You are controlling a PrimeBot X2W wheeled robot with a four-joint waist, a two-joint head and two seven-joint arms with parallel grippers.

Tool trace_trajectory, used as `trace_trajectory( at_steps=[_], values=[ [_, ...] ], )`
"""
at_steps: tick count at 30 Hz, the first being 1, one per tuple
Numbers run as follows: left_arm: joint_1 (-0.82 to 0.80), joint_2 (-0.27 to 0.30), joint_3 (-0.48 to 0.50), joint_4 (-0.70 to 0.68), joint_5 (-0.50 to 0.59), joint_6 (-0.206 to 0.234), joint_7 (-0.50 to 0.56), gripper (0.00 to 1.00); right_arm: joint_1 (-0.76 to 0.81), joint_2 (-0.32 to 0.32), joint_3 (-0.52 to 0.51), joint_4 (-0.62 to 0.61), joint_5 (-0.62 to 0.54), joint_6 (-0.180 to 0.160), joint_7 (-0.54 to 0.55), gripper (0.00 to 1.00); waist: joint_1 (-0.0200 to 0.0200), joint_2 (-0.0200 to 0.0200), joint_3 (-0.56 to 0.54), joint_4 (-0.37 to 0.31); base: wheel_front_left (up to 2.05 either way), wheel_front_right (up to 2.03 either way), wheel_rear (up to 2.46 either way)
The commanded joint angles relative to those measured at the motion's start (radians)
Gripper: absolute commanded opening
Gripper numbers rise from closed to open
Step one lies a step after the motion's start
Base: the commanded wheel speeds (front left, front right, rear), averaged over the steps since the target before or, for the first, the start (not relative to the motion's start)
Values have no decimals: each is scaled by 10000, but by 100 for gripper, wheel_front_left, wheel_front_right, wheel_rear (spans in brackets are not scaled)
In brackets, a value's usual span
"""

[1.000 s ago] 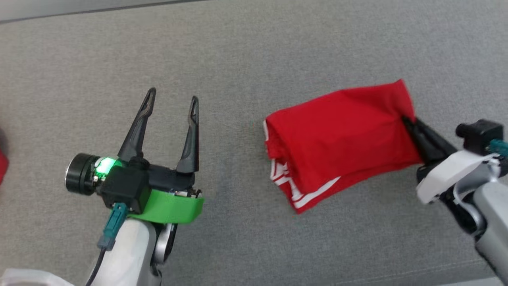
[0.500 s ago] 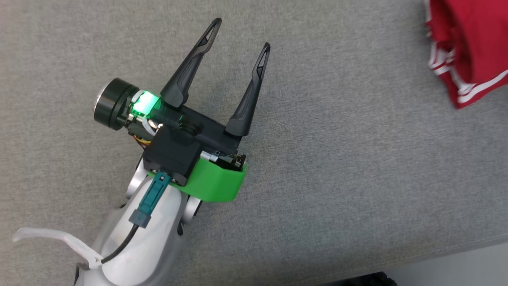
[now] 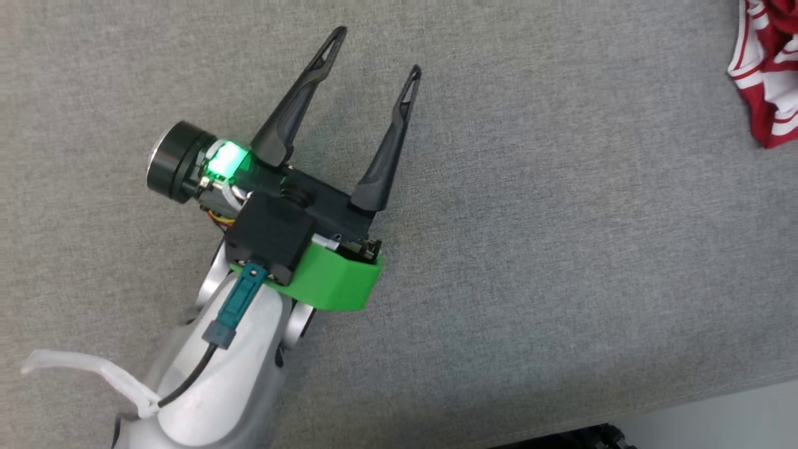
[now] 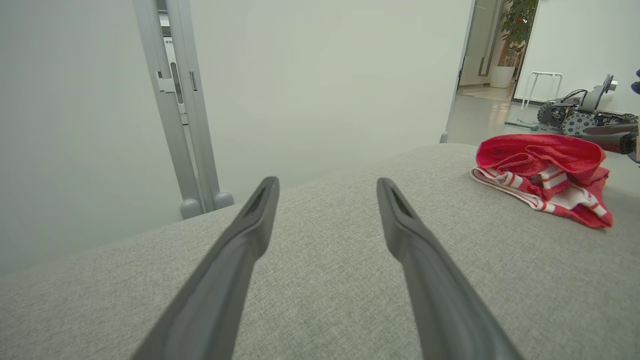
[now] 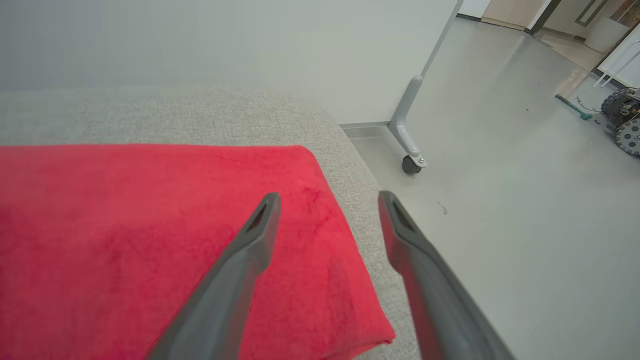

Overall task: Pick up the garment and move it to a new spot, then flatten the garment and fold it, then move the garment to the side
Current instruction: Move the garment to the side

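The right claw (image 5: pixel 328 195) stands wide with nothing between its two fingers. In its wrist view, its left finger hangs over the red garment (image 5: pixel 150 225) and its right finger over the bare edge of the grey fabric-topped desk (image 5: pixel 200 115). I cannot tell whether either finger touches the cloth. The garment lies directly under and to the left of this claw, with a smooth top face and one corner close to the desk's rim.

The left claw (image 3: pixel 378 50) is also wide and empty, poised over bare desk. From there the garment sits well off to its right, and its layered edge shows white stripes (image 4: pixel 545 170).

Judged from this, the fold is made and the garment already lies at the side of the desk, so the last step looks finished or nearly so. The next move calls for the right claw to lift straight up and back with its fingers spread, so that no tip catches the top layer.

The main risk is the corner by the rim, because a snagged finger could drag the cloth over the edge to the floor (image 5: pixel 500 210). Beyond the right claw stand a partition's caster foot (image 5: pixel 411 162) and, farther right, a wheeled machine (image 5: pixel 625 120). Neither is in the way.
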Motion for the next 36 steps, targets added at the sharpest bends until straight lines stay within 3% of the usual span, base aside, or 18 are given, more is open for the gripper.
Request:
trace_trajectory(
  at_steps=[1, 8, 16, 24, 36],
  values=[
    [310, 115, 99, 77, -89, 105, -81, 100, 513, 218, -359, -282, -227, -15, -32, 100, -2, -1, -730, -288, 0, 0, 0],
    [1517, 359, 692, 420, -607, 608, -249, 100, 2926, 1558, -2021, -2563, -1270, -15, -36, 100, -2, -1, -2197, -537, 0, 0, 0],
    [2844, 664, 1403, 370, -1077, 1182, -341, 100, 5751, 3454, -3021, -5724, -2161, -15, -38, 100, -2, -1, -3456, -412, 0, 0, 0],
    [4135, 757, 1975, 418, -1515, 1666, -391, 100, 7701, 4834, -2395, -7617, -2612, -15, -38, 100, -2, -1, -4440, -184, 0, 0, 0],
    [5663, 597, 2465, 1079, -2073, 1829, -461, 100, 9304, 5569, -1620, -9064, -3102, -14, 644, 100, -2, -1, -5795, 914, 0, 0, 0]
  ],
)
